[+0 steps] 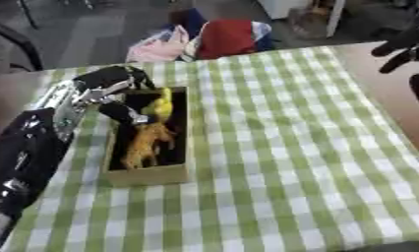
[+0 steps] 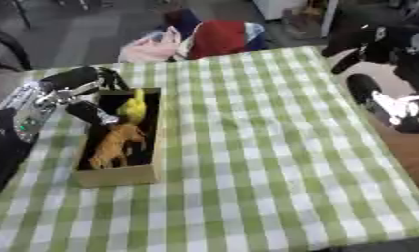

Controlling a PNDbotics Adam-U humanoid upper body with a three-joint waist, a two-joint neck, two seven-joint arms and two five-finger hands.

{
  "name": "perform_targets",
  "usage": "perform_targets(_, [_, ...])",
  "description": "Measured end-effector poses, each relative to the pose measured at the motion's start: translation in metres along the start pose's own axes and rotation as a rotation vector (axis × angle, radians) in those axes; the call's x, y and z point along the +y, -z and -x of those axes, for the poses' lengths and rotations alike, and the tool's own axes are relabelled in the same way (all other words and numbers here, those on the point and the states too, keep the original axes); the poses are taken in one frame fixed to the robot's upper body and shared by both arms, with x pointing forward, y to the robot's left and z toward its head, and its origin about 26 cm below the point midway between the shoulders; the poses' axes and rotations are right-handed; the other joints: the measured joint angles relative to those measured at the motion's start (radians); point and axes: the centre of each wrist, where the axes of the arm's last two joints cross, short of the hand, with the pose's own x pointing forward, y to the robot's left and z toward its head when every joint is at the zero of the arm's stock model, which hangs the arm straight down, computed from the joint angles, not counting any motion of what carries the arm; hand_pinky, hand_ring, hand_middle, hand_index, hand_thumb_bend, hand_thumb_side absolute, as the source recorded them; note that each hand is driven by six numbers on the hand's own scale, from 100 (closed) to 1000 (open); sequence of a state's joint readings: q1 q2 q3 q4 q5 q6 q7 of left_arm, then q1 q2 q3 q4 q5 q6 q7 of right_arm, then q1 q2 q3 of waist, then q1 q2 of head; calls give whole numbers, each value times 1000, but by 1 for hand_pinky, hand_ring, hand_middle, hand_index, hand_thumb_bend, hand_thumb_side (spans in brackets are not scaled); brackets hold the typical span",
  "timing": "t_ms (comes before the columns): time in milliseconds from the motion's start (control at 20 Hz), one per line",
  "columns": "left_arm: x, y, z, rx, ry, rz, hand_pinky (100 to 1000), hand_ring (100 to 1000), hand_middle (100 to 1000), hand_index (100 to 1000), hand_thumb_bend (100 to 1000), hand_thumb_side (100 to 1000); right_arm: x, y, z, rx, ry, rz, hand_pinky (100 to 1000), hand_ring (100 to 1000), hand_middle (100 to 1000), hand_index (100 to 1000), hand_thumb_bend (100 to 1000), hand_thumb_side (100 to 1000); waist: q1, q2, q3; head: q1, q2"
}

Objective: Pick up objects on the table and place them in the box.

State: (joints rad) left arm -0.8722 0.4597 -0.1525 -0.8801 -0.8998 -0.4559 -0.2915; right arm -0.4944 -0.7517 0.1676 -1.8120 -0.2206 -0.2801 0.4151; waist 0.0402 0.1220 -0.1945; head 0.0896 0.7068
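Observation:
A tan cardboard box (image 1: 149, 174) with a dark inside stands on the left part of the green checked tablecloth (image 1: 282, 147). Inside it, an orange-brown animal toy (image 1: 146, 142) lies along the middle. A yellow toy (image 1: 162, 105) stands upright at the far end. My left hand (image 1: 114, 81) reaches over the box's far left corner, right beside the yellow toy; whether it holds the toy is unclear. My right hand (image 2: 372, 42) hangs open in the air above the table's far right corner, holding nothing.
Beyond the table's far edge lie a red bag (image 1: 226, 37) and a pink bundle (image 1: 157, 49) on the floor. Bare brown tabletop (image 1: 394, 93) shows along the right side of the cloth.

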Motion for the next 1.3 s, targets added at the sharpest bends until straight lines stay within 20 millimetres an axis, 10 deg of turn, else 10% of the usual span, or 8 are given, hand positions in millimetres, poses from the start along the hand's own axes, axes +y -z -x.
perform_targets(150, [6, -7, 3, -5, -28, -25, 763, 740, 755, 825, 700, 832, 1, -1, 2, 3, 3, 0, 688, 824, 731, 832, 100, 427, -4, -4, 9, -5, 0])
perform_targets(500, [16, -46, 7, -35, -293, -268, 682, 590, 609, 745, 162, 798, 4, -8, 8, 21, 17, 25, 683, 821, 721, 826, 100, 423, -18, -14, 53, -23, 5])
perform_targets(1300, [5, -129, -35, -84, -904, -613, 675, 577, 595, 740, 104, 849, 31, -31, 24, 116, 137, 230, 659, 825, 713, 825, 100, 450, -22, -20, 133, -26, 50])
